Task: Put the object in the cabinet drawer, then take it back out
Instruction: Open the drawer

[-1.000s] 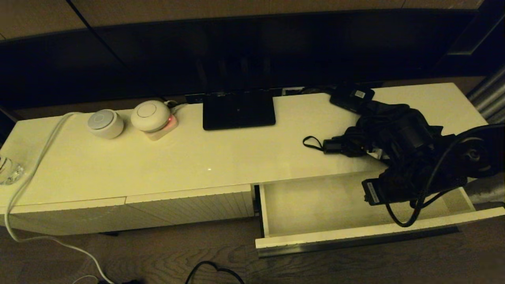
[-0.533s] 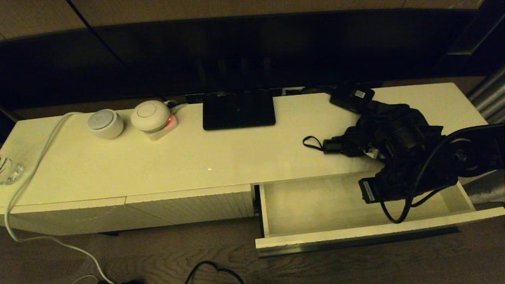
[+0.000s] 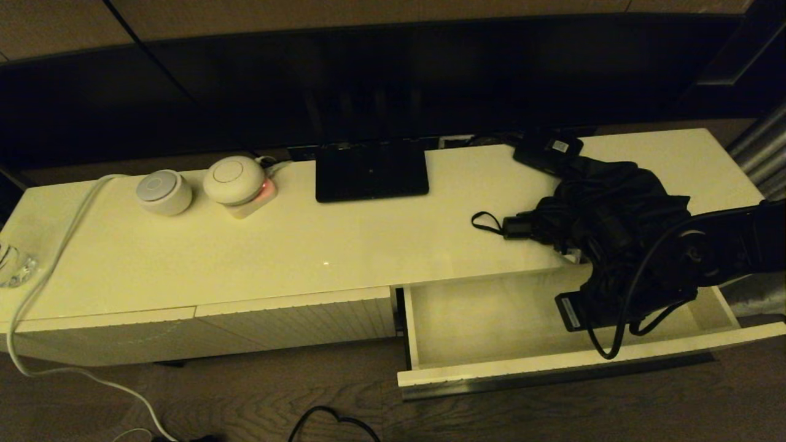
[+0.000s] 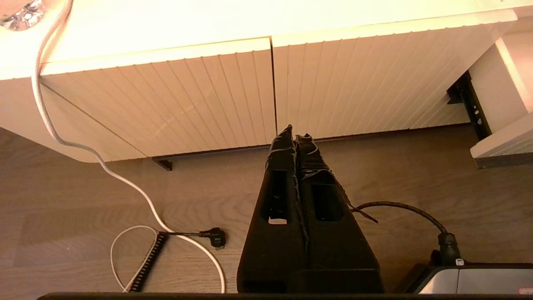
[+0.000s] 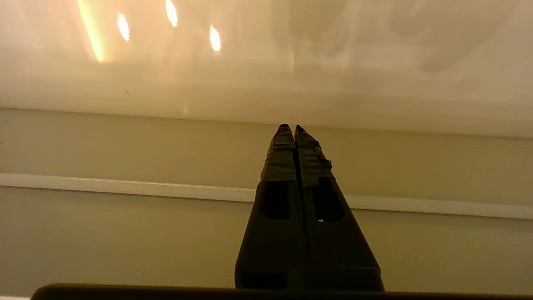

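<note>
The black compact umbrella (image 3: 620, 196) lies on the cabinet top at the right, its short handle (image 3: 519, 227) and wrist loop (image 3: 485, 221) pointing left. Below it the cabinet drawer (image 3: 552, 362) stands pulled out and holds nothing. My right arm (image 3: 706, 258) reaches in from the right, over the drawer's right part and in front of the umbrella. The right gripper (image 5: 290, 127) is shut and empty; only cream surfaces lie before it. My left gripper (image 4: 290, 130) is shut and empty too, hanging over the wood floor before the closed ribbed panels (image 4: 166, 91).
A small black box with a white label (image 3: 548, 150) sits behind the umbrella. A black stand (image 3: 371, 169), two round white devices (image 3: 164, 191) (image 3: 234, 179), a white cable (image 3: 55, 258) and a glass (image 3: 12, 264) are further left. A black cable (image 3: 331, 420) lies on the floor.
My right arm has moved slightly lower over the open drawer, uncovering more of the umbrella. The umbrella and the drawer have not moved.
</note>
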